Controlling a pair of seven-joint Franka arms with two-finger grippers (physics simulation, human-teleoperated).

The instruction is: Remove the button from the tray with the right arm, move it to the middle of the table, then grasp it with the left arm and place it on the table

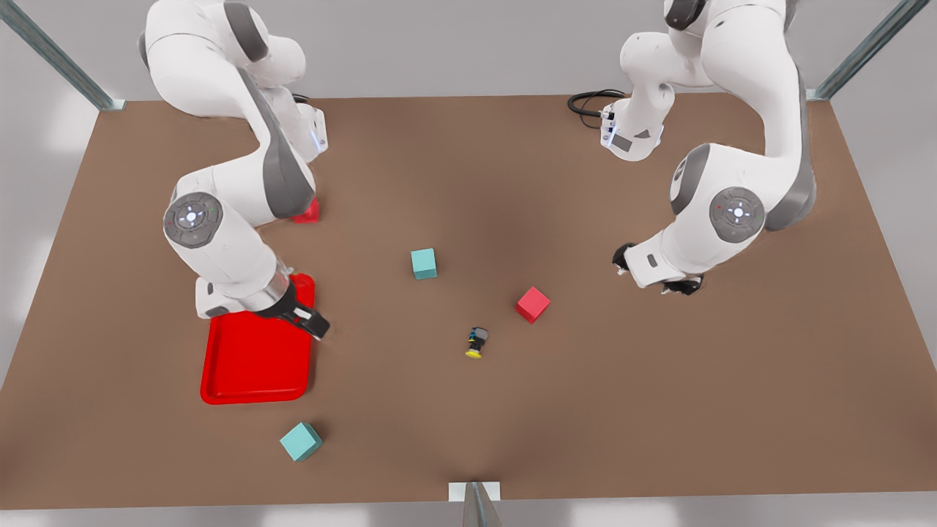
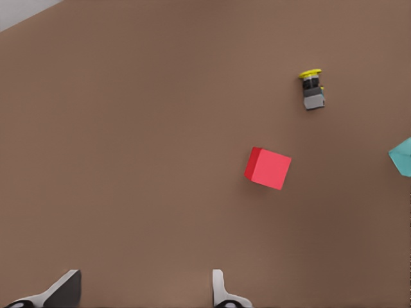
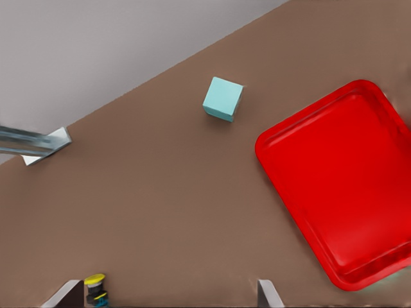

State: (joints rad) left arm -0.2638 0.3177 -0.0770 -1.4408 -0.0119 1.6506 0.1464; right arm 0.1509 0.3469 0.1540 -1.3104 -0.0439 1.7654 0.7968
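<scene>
Teal cube (image 1: 301, 441) nearest camera. Button (image 1: 477, 342) on its side on table (image 1: 659, 410) mid-area, clear of both grippers, so drop-off looks done. Right gripper (image 1: 311, 320) over tray (image 1: 249, 366) rim, fingers wide, empty. Left gripper (image 1: 655, 274) fingers wide, empty, red cube (image 2: 268, 168) ahead.

Button (image 1: 476, 342): yellow cap, black-grey body | tray (image 1: 249, 366): bright red | table (image 1: 512, 183): matte brown | cubes: two teal (image 1: 424, 263), two red (image 1: 532, 304)
</scene>
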